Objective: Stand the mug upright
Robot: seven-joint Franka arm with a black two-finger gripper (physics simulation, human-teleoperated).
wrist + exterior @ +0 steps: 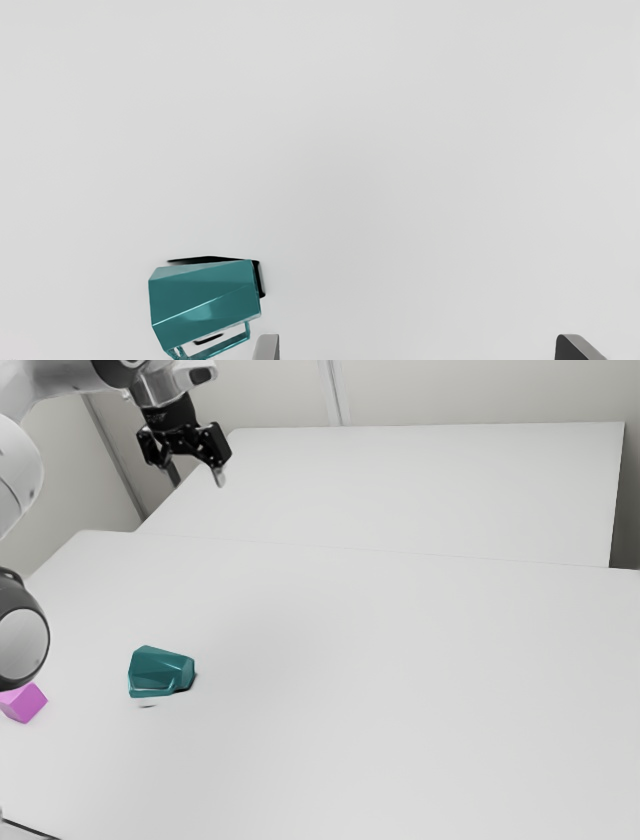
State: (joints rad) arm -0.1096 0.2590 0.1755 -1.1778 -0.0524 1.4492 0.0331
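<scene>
High over the table's far side in the exterior view, my black gripper point(197, 475) hangs well away from the mug. The teal faceted mug point(160, 672) lies on its side on the white table point(370, 690), toward the exterior view's left. In the wrist view the mug point(205, 300) rests beside one fingertip's line of sight, its handle showing along one side. Wide apart, the two fingertips of my gripper point(417, 347) stand open, and bare tabletop shows between them.
A magenta cube point(23, 702) sits on the table near the exterior view's left edge, close to the mug. Behind the near table stands a second white surface point(420, 490), with pale walls beyond it. Parts of the arm point(20, 630) fill the exterior view's left edge.
</scene>
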